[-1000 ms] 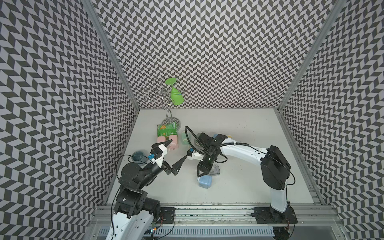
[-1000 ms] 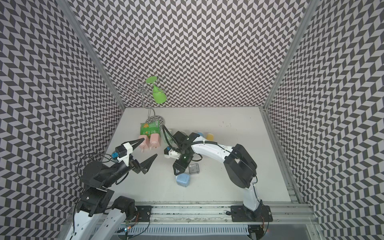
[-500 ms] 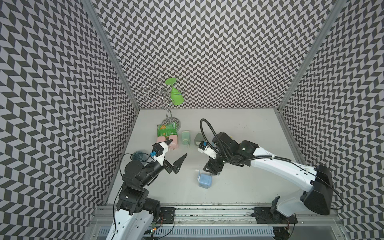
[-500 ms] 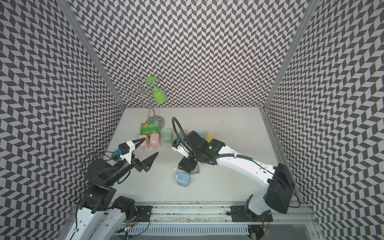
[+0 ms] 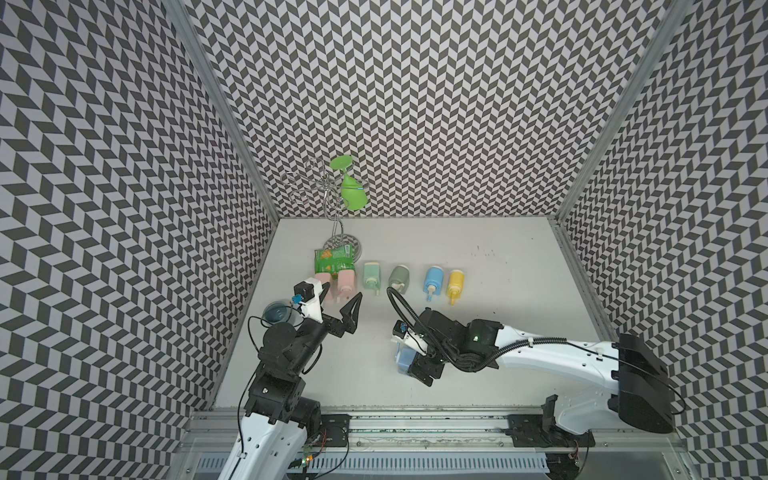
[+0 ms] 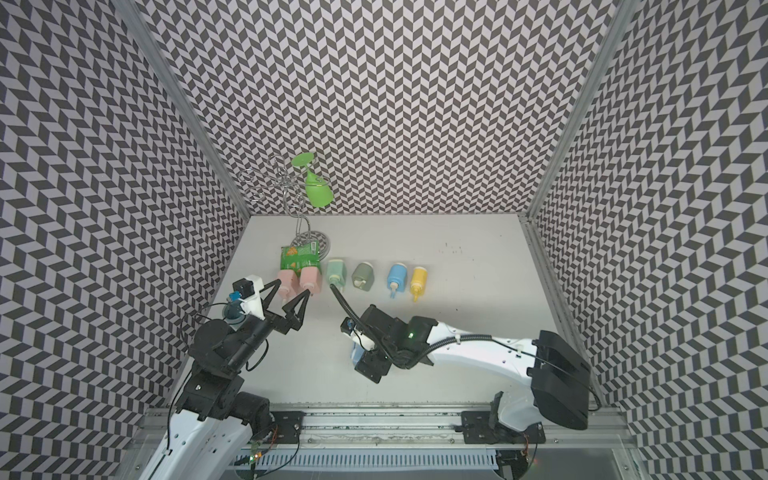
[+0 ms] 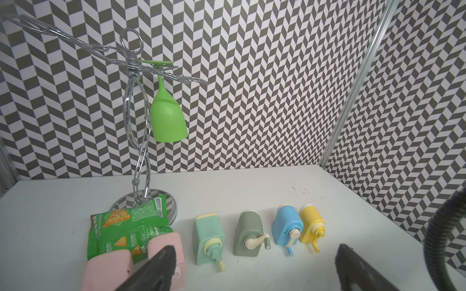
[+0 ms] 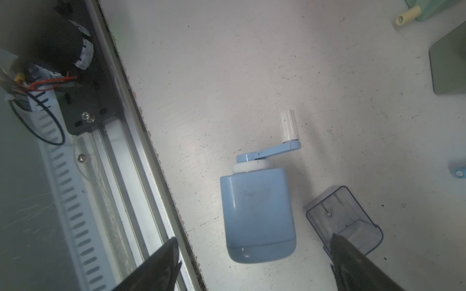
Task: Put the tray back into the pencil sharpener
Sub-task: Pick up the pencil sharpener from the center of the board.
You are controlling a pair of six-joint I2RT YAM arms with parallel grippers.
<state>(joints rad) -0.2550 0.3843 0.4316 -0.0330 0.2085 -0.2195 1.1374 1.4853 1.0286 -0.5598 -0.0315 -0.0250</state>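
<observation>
The tray (image 8: 338,214), of clear bluish plastic, lies on the surface (image 8: 252,63) just beside the sharpener (image 8: 257,214), with a narrow gap between them. Its long axis goes at a clear slant to the long axis of the sharpener. It is turned so the end nearer the crank (image 8: 277,150) is closer to the sharpener than the other end. Its hollow side faces up. The sharpener lies flat on its side, with the crank end pointing away from the right tool (image 8: 253,238).

The right tool is released: its fingers (image 8: 161,267) stand wide, one at each side of the sharpener, and grasp nothing. The finger on the tray side overlaps the end of the tray; I cannot tell if it touches. The rail (image 8: 131,176) runs near the sharpener, on the side opposite to the tray.

Only the right wrist view shows the tray and the whole sharpener. In both top views the right arm covers them, and only a blue edge of the sharpener shows. The left wrist view shows instead a row (image 7: 248,234) of other sharpeners, well apart from the sharpener. The left tool (image 6: 292,287) is also released and empty, above the surface and well apart from the sharpener.
</observation>
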